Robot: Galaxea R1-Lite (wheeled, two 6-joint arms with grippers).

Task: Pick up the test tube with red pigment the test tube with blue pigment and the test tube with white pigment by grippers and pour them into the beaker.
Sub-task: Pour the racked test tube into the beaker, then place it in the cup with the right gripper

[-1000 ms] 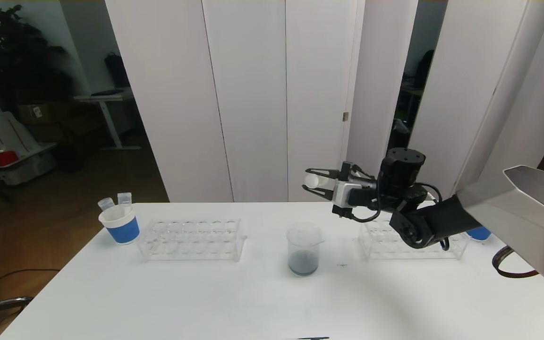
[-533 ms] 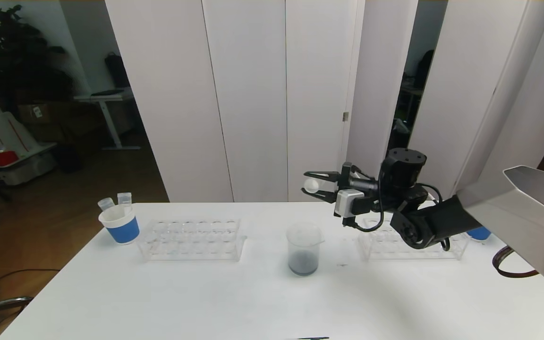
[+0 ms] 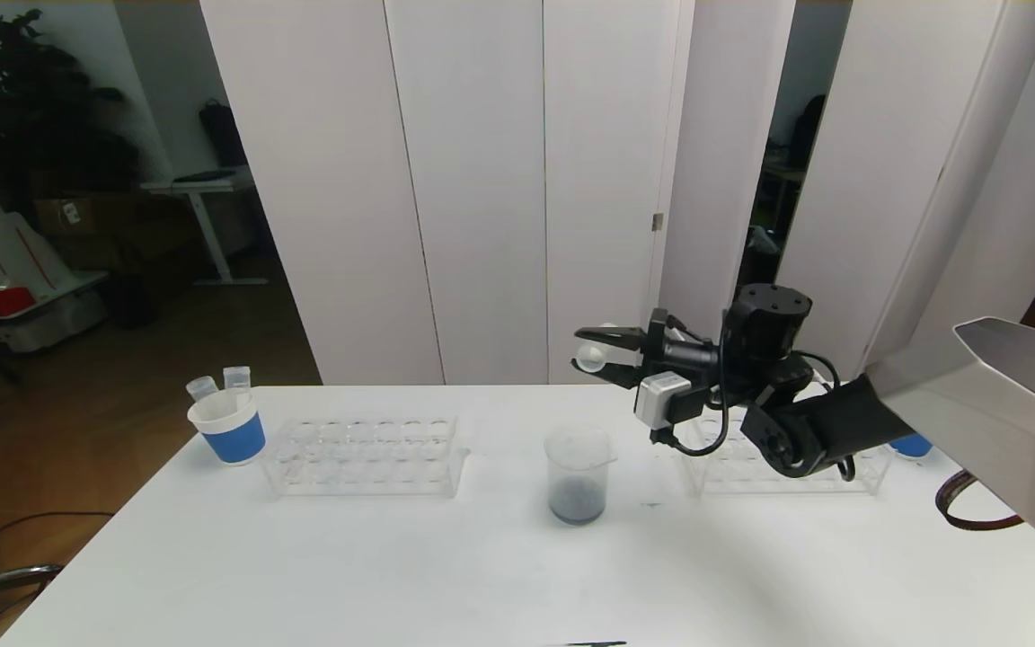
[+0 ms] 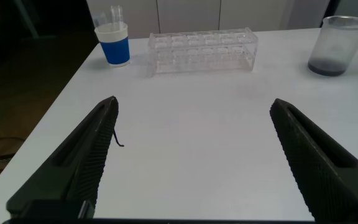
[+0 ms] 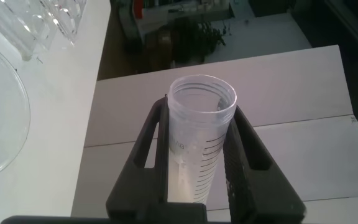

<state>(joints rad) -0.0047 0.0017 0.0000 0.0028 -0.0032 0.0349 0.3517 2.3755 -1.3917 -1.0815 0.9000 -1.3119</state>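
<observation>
Right gripper (image 3: 597, 353), centre-right of head view, clamps test tube (image 5: 196, 134) between both fingers. Tube lies near horizontal, mouth leading, above and slightly right of beaker (image 3: 579, 474) at lower centre; likely tipped for pouring. Tube's pigment colour unclear. Beaker already holds dark-blue sediment. Left gripper (image 4: 191, 162) spread wide, empty, hovering low over table (image 3: 392, 575), parked clear of pour.

Lab: tube racks (image 3: 365, 455), beaker (image 3: 579, 474), white table (image 3: 482, 566).
</observation>
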